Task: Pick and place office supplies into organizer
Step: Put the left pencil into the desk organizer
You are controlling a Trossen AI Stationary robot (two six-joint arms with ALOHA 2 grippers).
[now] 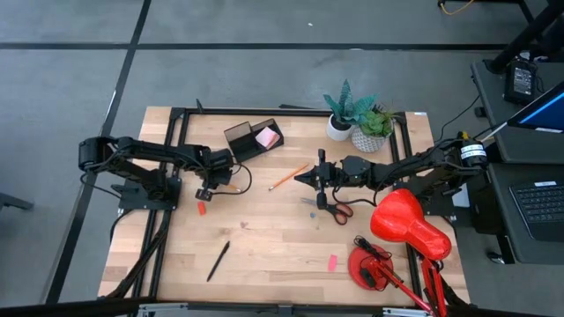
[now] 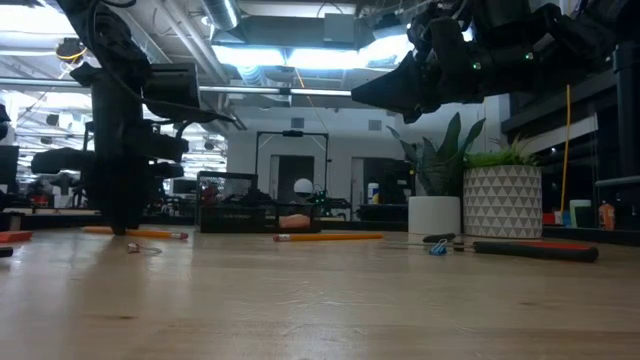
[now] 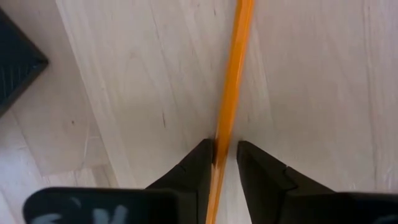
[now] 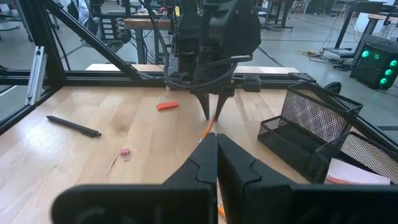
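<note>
The left gripper (image 3: 225, 160) stands point-down on the pale wooden table (image 1: 264, 238), just beside the black wire-mesh organizer (image 1: 251, 138). Its two dark fingers (image 3: 198, 163) are closing around a thin orange pencil (image 3: 231, 93), which lies flat on the wood — not yet gripped. In the right wrist view the same gripper (image 4: 212, 107) shows its tips astride the pencil (image 4: 207, 129).

The right gripper (image 1: 306, 179) hovers above mid-table with its jaws closed on nothing, close to the red-handled scissors (image 1: 336, 210) and a second orange pencil (image 1: 288, 177).

A pink sticky-note pad (image 1: 267, 136) sits in the organizer. Loose on the table lie a black pen (image 1: 218, 261), a small red eraser (image 1: 201, 208) near the left gripper — and a pink eraser (image 1: 332, 261) by the red desk lamp (image 1: 401, 231).
</note>
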